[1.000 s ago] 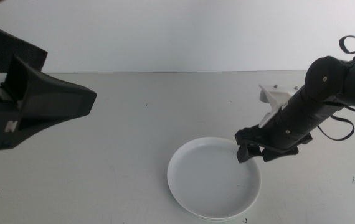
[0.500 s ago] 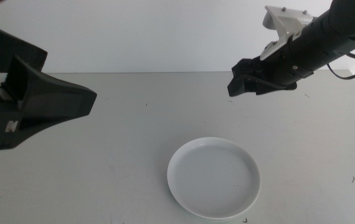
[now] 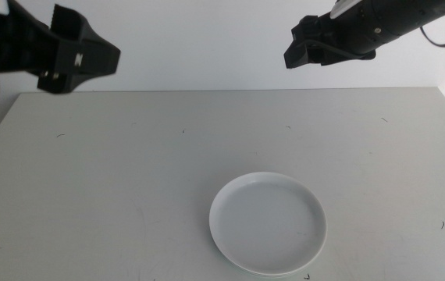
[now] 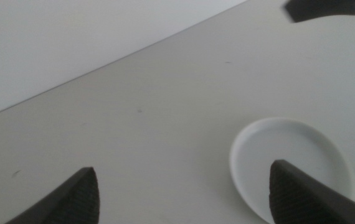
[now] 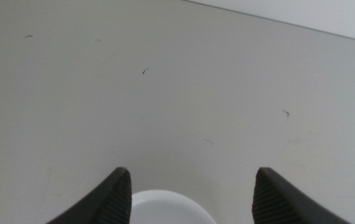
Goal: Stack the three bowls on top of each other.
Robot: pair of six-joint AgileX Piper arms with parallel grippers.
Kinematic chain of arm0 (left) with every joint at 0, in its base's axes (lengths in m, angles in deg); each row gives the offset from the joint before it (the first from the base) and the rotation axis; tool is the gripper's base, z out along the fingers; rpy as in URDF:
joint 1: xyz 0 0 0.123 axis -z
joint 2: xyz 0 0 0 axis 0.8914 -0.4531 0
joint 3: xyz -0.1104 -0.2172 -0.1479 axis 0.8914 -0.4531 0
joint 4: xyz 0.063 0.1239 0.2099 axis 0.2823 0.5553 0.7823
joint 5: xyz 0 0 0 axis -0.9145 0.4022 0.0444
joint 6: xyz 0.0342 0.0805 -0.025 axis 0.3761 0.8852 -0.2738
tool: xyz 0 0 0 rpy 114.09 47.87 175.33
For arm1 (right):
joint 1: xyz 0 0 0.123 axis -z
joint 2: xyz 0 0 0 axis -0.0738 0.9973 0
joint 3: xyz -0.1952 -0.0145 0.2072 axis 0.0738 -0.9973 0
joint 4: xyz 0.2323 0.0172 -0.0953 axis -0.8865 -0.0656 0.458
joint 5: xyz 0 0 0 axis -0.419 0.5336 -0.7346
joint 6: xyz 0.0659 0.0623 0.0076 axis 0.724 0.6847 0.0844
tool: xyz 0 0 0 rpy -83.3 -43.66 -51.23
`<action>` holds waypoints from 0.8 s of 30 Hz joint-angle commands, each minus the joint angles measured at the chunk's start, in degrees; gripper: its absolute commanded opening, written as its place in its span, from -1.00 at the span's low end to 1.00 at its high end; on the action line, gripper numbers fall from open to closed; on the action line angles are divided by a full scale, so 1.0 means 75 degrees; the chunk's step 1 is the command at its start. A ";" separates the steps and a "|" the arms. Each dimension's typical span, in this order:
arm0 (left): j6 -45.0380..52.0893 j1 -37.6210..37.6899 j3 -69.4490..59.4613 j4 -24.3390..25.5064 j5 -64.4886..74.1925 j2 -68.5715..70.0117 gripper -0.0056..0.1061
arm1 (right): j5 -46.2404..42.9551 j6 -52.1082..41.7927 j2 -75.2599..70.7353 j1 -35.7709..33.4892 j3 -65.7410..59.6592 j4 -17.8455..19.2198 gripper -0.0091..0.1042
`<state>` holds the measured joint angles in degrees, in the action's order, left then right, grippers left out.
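White bowl point(image 3: 268, 223) sitting on counter point(image 3: 129, 172), near centre-right; others hiding beneath, edge peeking; both pincers, left point(image 3: 78, 57) and right point(image 3: 308, 45), hovering high, released, empty; risk: misaligned stack sliding

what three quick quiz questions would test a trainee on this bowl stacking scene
1. True or false: the right tool is holding the white bowl.
2. Which dish colour shows on top on the table? A) mint green B) grey C) white
3. Fill in: both the left tool and the right tool are raised ____ the table, touching nothing.

Key:
1. False. Its jaws are open and empty in the right wrist view, high above the bowl.
2. C. Only a white bowl shows; a thin edge under its near rim hints at something beneath, but its colour cannot be told.
3. above
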<state>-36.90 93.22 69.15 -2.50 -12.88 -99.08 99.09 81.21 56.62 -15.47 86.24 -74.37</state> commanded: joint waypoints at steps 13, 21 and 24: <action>0.1380 -0.4355 0.1142 -0.1943 0.0281 -0.0747 0.98 | 0.0818 -0.0475 -0.1574 0.1931 0.0443 0.0381 0.03; 0.2723 -0.4777 -0.1350 -0.3013 -0.1853 0.0797 0.98 | -0.0974 -0.0561 -0.3824 0.2768 -0.2173 0.0881 0.03; 0.2837 -0.4777 -0.2548 -0.3043 -0.3154 0.1531 0.98 | -0.2085 -0.0561 -0.4682 0.2740 -0.3435 0.1353 0.03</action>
<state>-16.23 57.51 51.98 -23.49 -27.87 -90.50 91.34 77.86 25.41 4.77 62.42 -65.95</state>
